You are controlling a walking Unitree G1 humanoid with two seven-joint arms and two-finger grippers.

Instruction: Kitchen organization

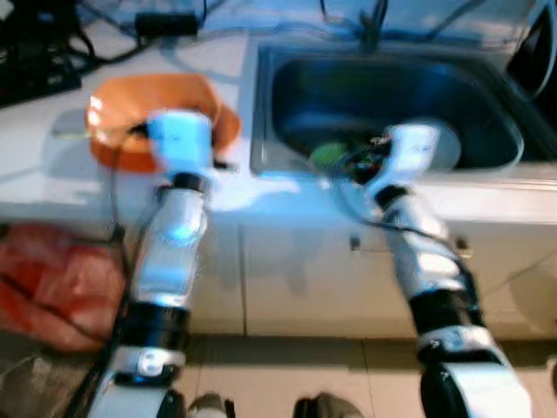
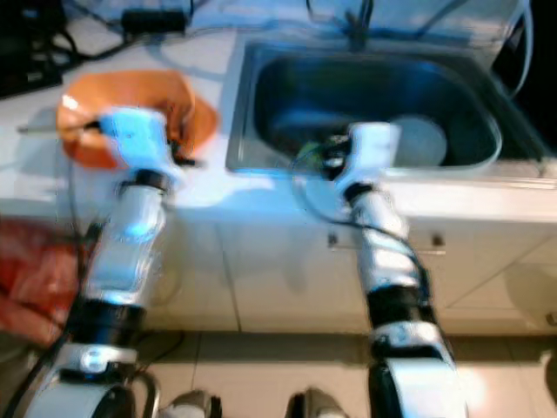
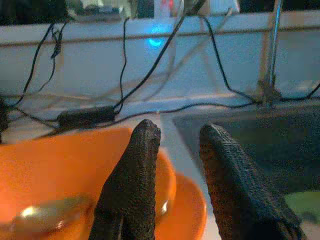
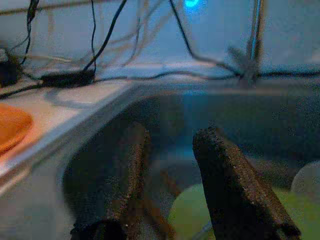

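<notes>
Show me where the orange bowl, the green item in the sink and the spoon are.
orange bowl [image 1: 117, 109]: left eye view, on its left rim.
green item [image 1: 328, 155]: left eye view, on its top, inside the sink.
spoon [image 3: 47, 212]: left wrist view, on its shiny head.

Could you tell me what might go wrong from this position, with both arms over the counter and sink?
The left gripper, open above the orange bowls, could knock the spoon lying in them or tip the stack. The right gripper reaches out over the sink near the green dish; its fingers may scrape the wall. Loose cables behind could snag.
</notes>
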